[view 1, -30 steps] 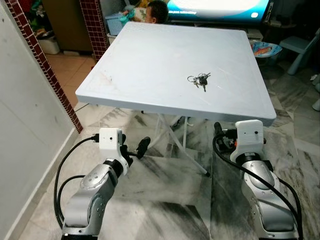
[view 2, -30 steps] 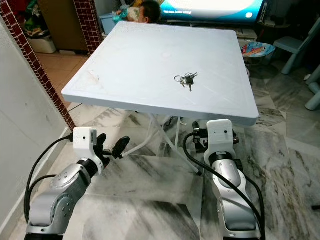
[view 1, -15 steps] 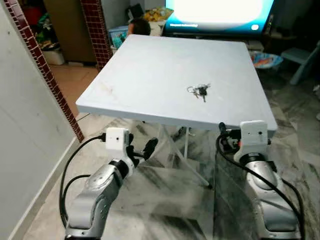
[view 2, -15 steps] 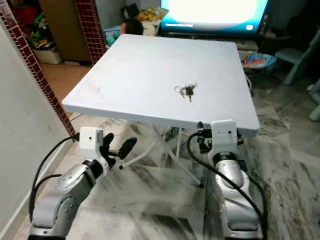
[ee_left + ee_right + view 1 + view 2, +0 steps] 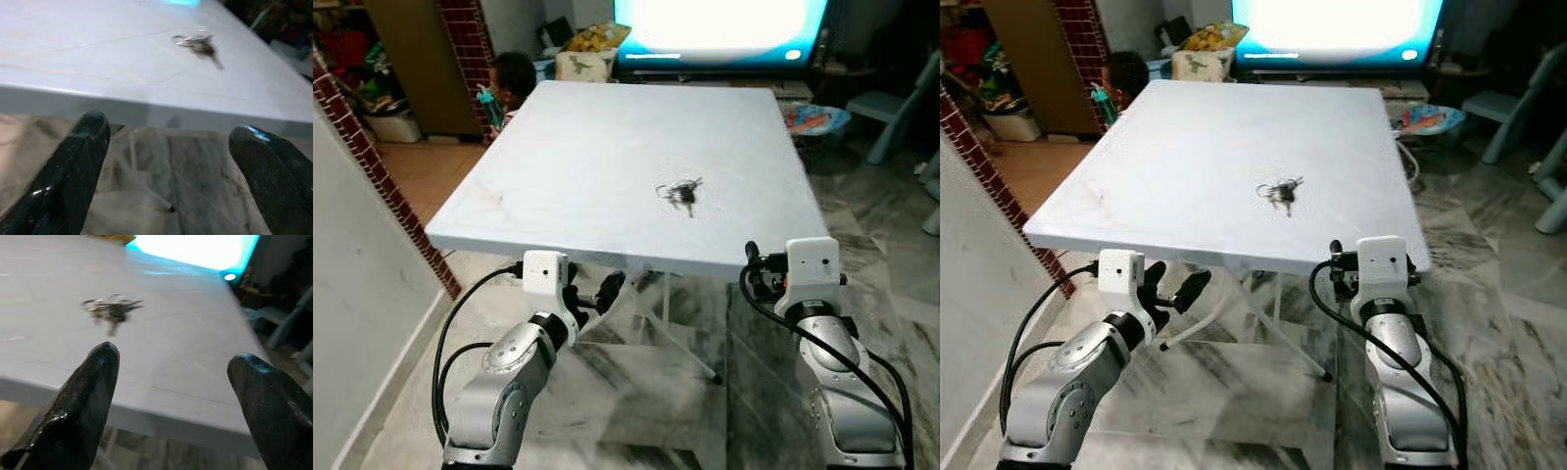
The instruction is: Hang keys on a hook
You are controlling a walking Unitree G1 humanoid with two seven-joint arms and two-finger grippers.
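A bunch of keys lies near the middle of a white folding table, well apart from both grippers. The left gripper and right gripper sit low at the table's near edge, each with fingers spread wide and holding nothing. The flat bunch could skid across the smooth top if nudged, or a rising gripper might catch the table's edge. A person sits beyond the far corner. Containers can be made out in the background.

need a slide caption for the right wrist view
Open right gripper faces a bunch of keys lying on the white table.
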